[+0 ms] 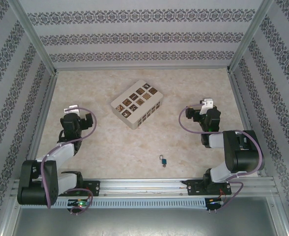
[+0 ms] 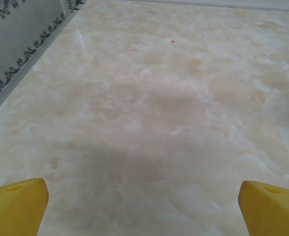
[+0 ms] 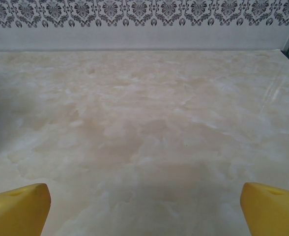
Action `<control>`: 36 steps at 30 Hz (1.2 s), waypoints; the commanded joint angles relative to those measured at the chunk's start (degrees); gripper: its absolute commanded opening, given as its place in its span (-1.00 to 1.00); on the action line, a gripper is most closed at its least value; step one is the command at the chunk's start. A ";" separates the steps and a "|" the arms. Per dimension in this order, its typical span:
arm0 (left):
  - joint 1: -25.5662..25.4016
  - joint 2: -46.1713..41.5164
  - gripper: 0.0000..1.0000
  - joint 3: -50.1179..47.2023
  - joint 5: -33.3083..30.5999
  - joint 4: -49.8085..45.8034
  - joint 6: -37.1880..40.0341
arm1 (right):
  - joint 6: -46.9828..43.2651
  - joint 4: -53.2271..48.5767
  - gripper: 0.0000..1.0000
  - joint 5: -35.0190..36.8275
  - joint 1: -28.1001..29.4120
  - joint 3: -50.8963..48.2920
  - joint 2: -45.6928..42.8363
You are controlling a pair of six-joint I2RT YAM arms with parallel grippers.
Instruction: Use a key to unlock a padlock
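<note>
The tiny blue padlock [image 1: 162, 160] with its thin silvery shackle lies on the marble table near the front edge, a little right of centre. I cannot make out a key at this size. My left gripper [image 1: 77, 114] hovers over the left side of the table, far from the padlock, open with nothing between its yellow fingertips [image 2: 16, 206]. On the right side, my right gripper [image 1: 206, 110] is behind and to the right of the padlock, also open and empty, its yellow fingertips [image 3: 272, 206] wide apart over bare table.
A white box [image 1: 136, 103] with dark patterned squares sits tilted at the table's middle back. Patterned walls [image 1: 134, 37] and metal frame posts enclose the table on three sides. A rail [image 1: 144, 186] runs along the near edge between the arm bases.
</note>
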 commanded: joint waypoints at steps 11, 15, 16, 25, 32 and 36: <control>0.99 15.60 0.99 -0.29 13.03 26.89 1.53 | 0.72 0.12 0.97 0.43 -0.01 0.67 0.25; 0.99 22.18 0.99 -2.45 14.84 36.82 1.94 | 0.65 0.16 0.97 0.43 0.01 0.67 0.23; 1.00 24.01 0.99 -3.26 14.98 40.74 1.97 | 0.64 0.10 0.97 0.49 0.01 0.67 0.22; 0.21 22.77 0.99 1.13 11.93 30.61 2.35 | 0.75 0.08 0.97 0.44 -0.04 0.67 0.21; 0.20 22.81 0.99 0.97 11.97 30.91 2.33 | 0.79 0.12 0.97 0.46 0.01 0.67 0.21; 0.20 22.81 0.99 0.61 12.34 31.66 2.43 | 0.78 0.08 0.97 0.44 0.01 0.67 0.22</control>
